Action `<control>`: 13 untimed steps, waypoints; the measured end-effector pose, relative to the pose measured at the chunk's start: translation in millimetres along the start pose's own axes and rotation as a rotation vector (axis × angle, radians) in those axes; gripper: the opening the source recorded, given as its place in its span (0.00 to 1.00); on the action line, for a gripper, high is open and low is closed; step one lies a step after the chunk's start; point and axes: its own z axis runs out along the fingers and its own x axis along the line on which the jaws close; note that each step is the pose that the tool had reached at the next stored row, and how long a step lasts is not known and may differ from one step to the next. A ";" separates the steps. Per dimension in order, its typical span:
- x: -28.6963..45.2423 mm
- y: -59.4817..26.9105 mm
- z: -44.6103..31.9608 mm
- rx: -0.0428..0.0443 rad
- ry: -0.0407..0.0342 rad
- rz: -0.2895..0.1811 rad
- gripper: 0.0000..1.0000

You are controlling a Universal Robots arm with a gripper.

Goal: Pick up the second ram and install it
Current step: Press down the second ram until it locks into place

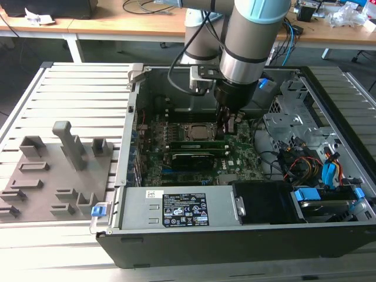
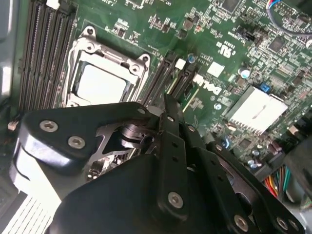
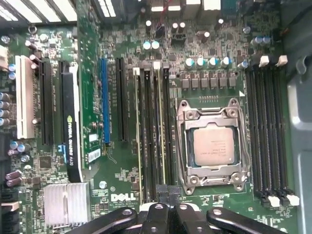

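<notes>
We locate the gripper (image 1: 229,120) lowered inside the open computer case (image 1: 329,235), directly above the motherboard (image 3: 126,180). In both wrist views its fingers (image 3: 158,207) are drawn together with no gap visible between the tips. We cannot tell whether the tips touch the board part beneath them.

Directly below the fingertips runs the bank of memory slots (image 3: 152,131). The second ram (image 3: 169,136), a thin green stick, stands on edge in the second slot of this bank from the processor socket (image 3: 213,146). One end of it lies under the fingertips, and the stick runs away from the gripper along the slot. In the exterior view we see it as a narrow green strip (image 1: 197,143) extending from the gripper toward that view's left.

A further stick (image 3: 138,131) sits in the slot on the far side of the bank from the socket. Beyond that side, away from the gripper, stands a black expansion card (image 3: 70,126).
</notes>
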 end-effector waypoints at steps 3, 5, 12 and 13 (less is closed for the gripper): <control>-0.1 -3.7 7.3 0.0000 -0.0001 0.000 0.11; 0.1 -4.6 15.8 -0.0001 0.0008 -0.001 0.11; -0.1 -2.8 4.9 0.0003 -0.0001 -0.001 0.11; 0.3 2.5 5.1 0.0003 0.0002 -0.001 0.11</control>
